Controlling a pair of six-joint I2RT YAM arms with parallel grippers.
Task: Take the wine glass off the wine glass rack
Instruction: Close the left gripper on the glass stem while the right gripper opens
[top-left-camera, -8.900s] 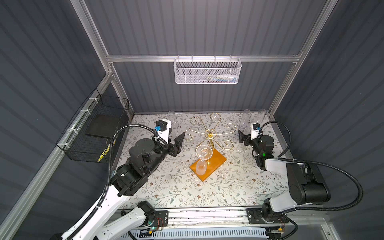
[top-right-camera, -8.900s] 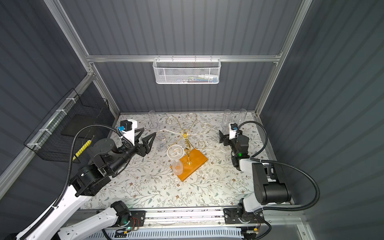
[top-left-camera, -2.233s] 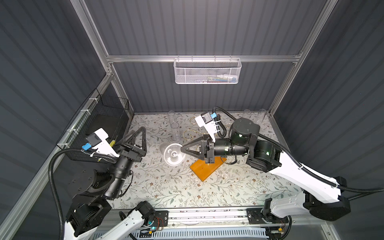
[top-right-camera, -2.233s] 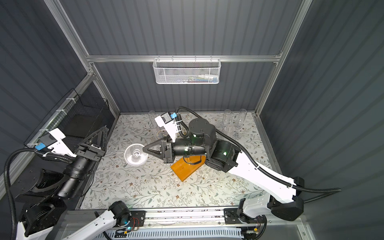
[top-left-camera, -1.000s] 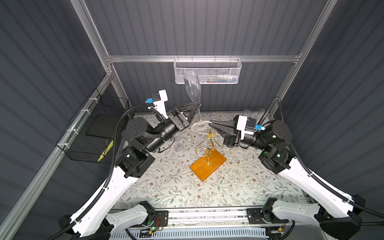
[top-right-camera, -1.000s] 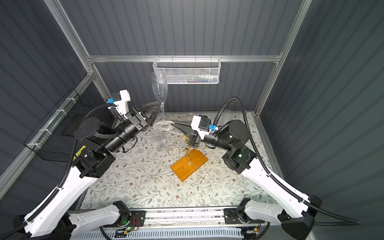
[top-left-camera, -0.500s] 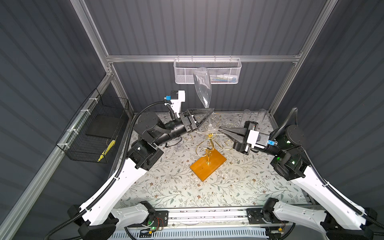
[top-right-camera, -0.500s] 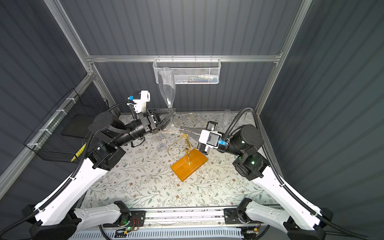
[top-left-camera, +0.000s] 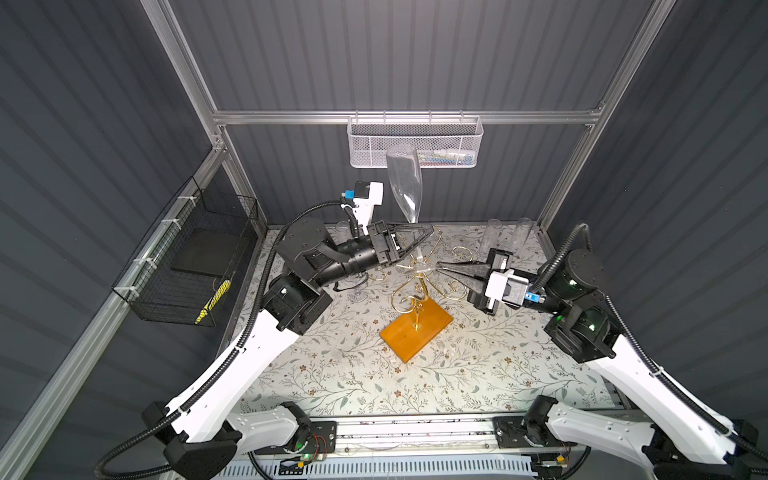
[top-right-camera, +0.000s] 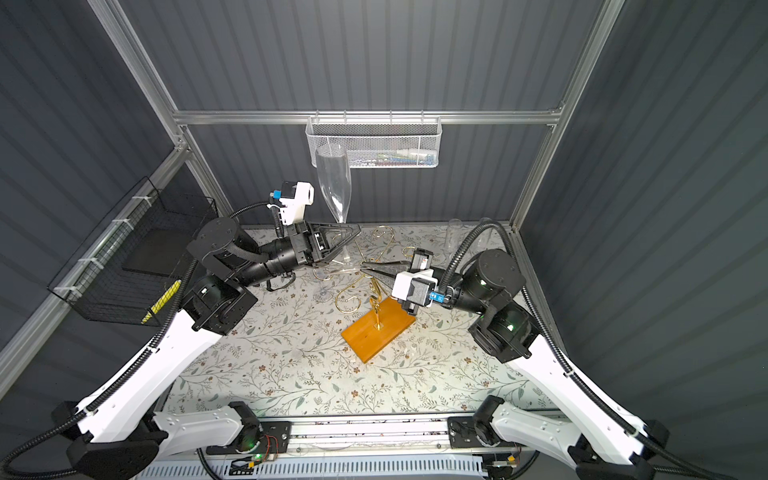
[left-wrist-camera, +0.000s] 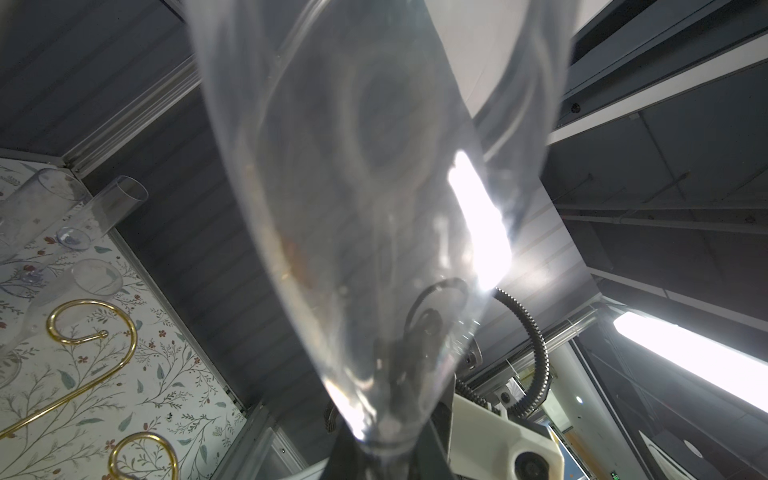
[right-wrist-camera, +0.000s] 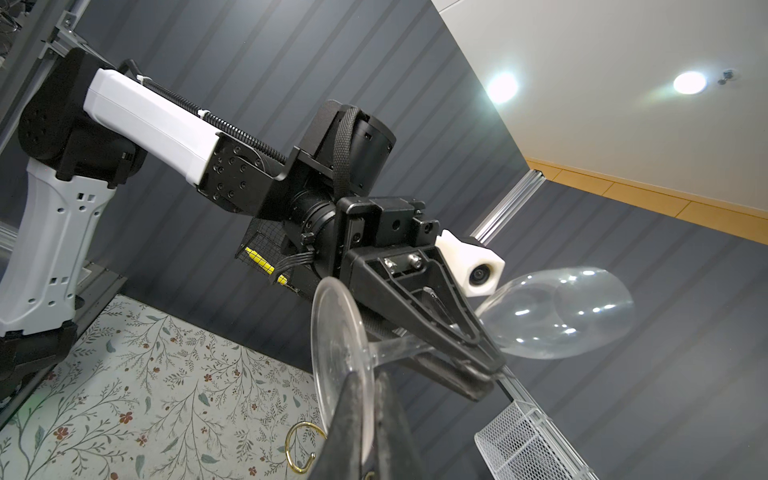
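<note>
The wine glass (top-left-camera: 405, 187) (top-right-camera: 334, 187) is a clear flute standing upright in the air above the wine glass rack (top-left-camera: 417, 330) (top-right-camera: 376, 330), a gold wire stand on an orange wooden base. My left gripper (top-left-camera: 424, 233) (top-right-camera: 352, 233) is shut on its stem just under the bowl. My right gripper (top-left-camera: 439, 268) (top-right-camera: 368, 266) pinches the edge of the glass's round foot (right-wrist-camera: 336, 353). In the right wrist view the right gripper (right-wrist-camera: 368, 415) grips that disc, and the bowl (right-wrist-camera: 557, 316) lies beyond the left fingers (right-wrist-camera: 457, 328). The bowl (left-wrist-camera: 374, 208) fills the left wrist view.
Two other clear glasses (top-left-camera: 492, 237) (top-left-camera: 520, 232) stand at the back right of the floral mat. A white mesh basket (top-left-camera: 415, 141) hangs on the back rail just behind the raised glass. A black wire basket (top-left-camera: 187, 257) hangs on the left wall.
The left gripper has gone from wide open around the stem to shut on it. The glass has shifted a little to the right. The right gripper has kept its hold on the foot.
</note>
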